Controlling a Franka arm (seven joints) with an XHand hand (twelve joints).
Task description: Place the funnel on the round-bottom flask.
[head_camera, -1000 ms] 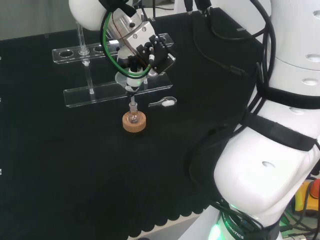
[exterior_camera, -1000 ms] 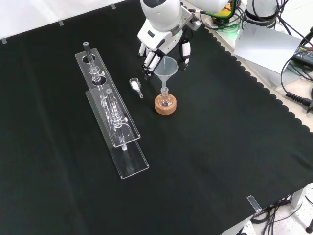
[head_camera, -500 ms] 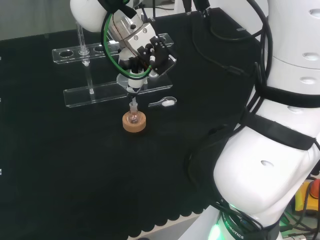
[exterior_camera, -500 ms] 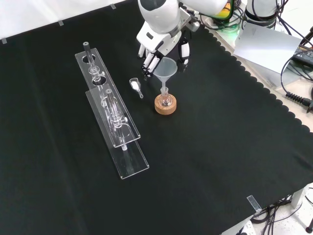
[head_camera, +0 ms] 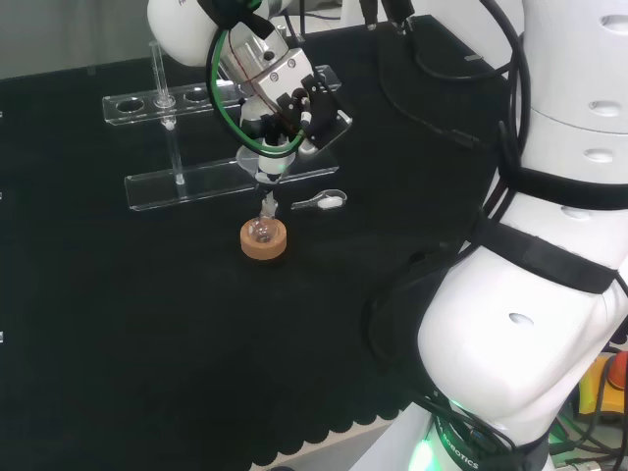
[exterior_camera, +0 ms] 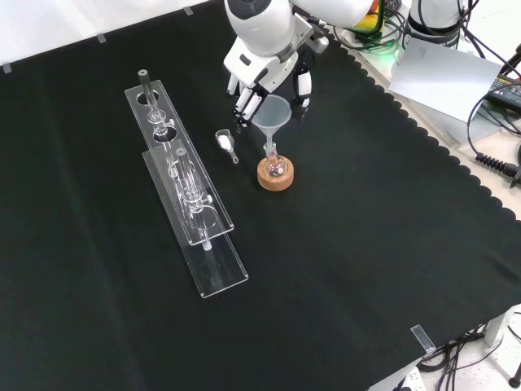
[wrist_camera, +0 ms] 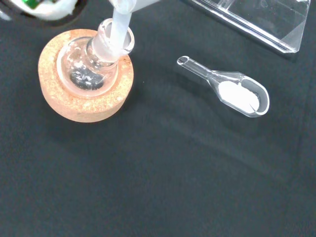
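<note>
Black cloth (exterior_camera: 366,244) with a scalloped edge covers my worktop. Beyond it, cables (exterior_camera: 488,159) trail over a pale surface beside a grey sheet (exterior_camera: 440,77).

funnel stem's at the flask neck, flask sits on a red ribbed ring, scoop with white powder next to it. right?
Not quite: the stand is a cork ring, not a red ribbed one, as the wrist view shows. The rest holds: the clear funnel's stem is at the neck of the small round-bottom glass flask, and the clear scoop holding white powder lies beside it.
</note>
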